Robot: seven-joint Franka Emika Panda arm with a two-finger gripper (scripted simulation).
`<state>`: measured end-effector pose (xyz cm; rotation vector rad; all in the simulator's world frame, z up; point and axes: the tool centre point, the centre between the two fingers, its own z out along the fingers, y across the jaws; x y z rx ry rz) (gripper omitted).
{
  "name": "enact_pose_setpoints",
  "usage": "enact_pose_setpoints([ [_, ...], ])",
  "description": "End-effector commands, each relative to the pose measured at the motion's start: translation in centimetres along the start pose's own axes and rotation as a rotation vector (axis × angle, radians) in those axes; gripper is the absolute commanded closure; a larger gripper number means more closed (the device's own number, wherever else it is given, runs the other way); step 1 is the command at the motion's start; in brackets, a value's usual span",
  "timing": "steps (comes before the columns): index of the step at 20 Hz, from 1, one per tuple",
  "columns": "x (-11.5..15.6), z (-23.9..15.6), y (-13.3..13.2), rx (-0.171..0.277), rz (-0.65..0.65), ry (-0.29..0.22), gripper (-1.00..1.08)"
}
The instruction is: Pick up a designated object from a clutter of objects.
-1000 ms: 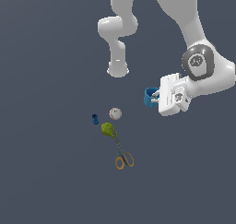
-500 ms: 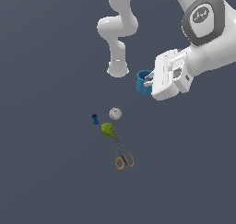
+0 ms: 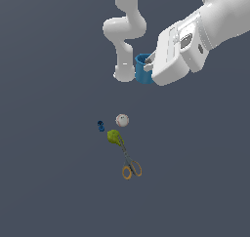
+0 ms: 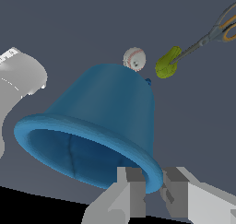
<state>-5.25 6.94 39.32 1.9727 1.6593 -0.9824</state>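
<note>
i have the blue cup (image 3: 142, 69) off the bench and up in the air, gripped by the gripper (image 3: 149, 61) at its rim. in the wrist view the two fingers (image 4: 131, 181) pinch the cup's lip (image 4: 152, 172) between them, one inside the hollow and one outside, so the jaws are closed on a thin wall and not around the body.

that is my main worry. a rim pinch on one side leaves the whole cup hanging off the fingers, so i judge that a quick swing or a hard stop could make it pivot in the grip or slide out. the flared lip gives the pads a curved, sloped surface, which would make slipping easier.

the rest of the clutter sits on the bench well below the cup, around the middle: the whitish ball (image 3: 122, 120), the tiny dark-blue piece (image 3: 100, 126) just beside it, the yellow-green lump (image 3: 115, 137), and the orange-handled scissors (image 3: 130, 165) whose blades touch the lump, handles toward the near edge. if the cup drops it could land among them, knock the ball rolling, and leave me with a harder pick.

the cup also hangs close in front of the arm's base column (image 3: 126, 60) in the exterior view; i cannot tell the true gap, so i would avoid swinging it that way.
</note>
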Motion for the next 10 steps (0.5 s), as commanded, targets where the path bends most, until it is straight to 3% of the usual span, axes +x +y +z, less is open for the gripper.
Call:
enact_pose_setpoints([
  [1,-1.7,-0.7,0.2,-0.001,-0.001,0.000,1.08],
  [10,-3.5,-1.6,0.7,-0.003,-0.002,-0.001,1.08],
])
